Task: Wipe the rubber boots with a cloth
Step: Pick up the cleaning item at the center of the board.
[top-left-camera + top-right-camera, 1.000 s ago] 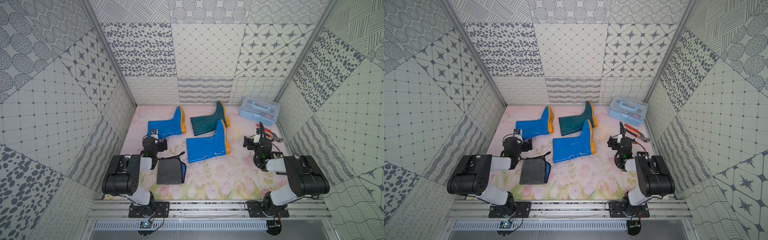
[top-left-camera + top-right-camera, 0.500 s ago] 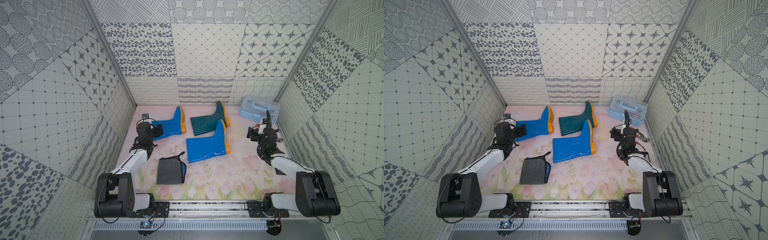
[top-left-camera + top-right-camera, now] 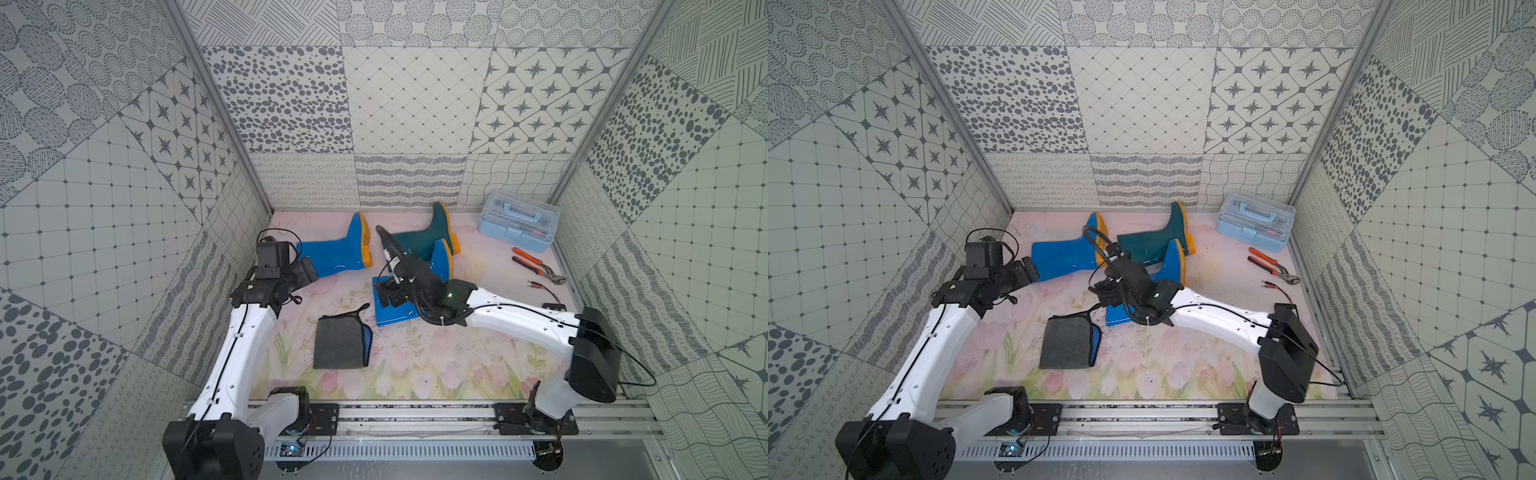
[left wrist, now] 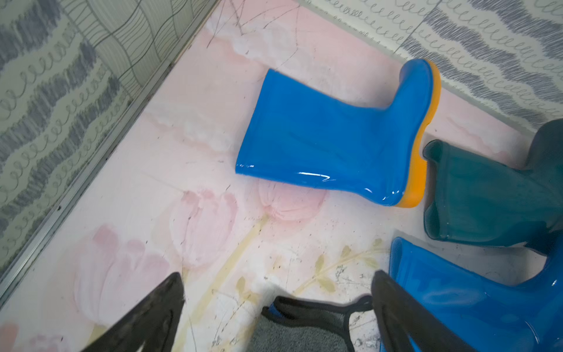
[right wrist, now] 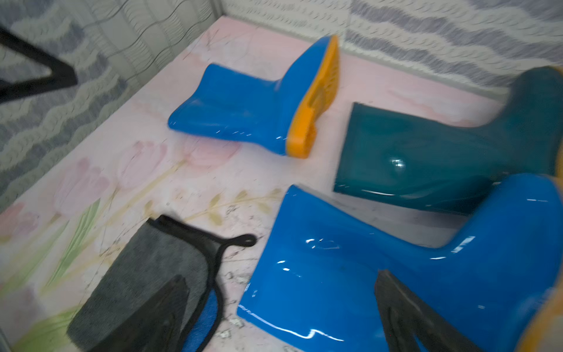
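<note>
Both grippers stand wide apart and empty, nothing held. The dark grey soft cloth (image 3: 338, 345) with blue underside and dark edging lies flat on the floral bench (image 3: 436, 365), just beside the right gripper (image 5: 280, 277), which hovers over the shaft mouth of the nearer glossy blue rubber boot (image 5: 365, 262). The left gripper (image 4: 275, 277) hangs near the open shaft of the farther blue boot (image 3: 336, 259); the dark teal boot (image 3: 417, 239) lies beyond the right gripper. Risks, as I judge: closing here could pinch the boot's rim instead of the cloth, the thin flat cloth may slip free, and the slick boots – loose on their sides – could skid when rubbed unless pinned
</note>
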`<action>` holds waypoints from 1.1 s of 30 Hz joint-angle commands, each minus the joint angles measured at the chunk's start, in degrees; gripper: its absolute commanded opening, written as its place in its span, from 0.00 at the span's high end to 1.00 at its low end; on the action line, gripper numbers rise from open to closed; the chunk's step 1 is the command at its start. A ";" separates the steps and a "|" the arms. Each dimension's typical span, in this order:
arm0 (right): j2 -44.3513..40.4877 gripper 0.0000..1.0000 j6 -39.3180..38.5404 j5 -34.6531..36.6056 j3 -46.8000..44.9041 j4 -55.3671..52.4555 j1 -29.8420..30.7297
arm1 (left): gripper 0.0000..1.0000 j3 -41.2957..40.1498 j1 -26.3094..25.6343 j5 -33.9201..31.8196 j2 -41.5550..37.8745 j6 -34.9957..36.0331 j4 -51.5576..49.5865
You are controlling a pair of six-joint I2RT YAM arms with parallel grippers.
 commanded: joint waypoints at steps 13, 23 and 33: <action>24.17 0.02 1.70 -1.24 17.18 -5.91 12.70 | 0.03 -8.11 4.92 -4.51 -12.87 -11.43 -11.15; 31.87 0.02 2.19 -2.60 20.19 -8.72 12.22 | 0.03 -8.23 6.19 -0.54 -9.32 -9.84 -7.96; 20.77 0.97 6.22 -16.38 1.09 1.33 8.84 | 0.03 -7.14 6.28 7.03 -4.22 -4.81 -5.99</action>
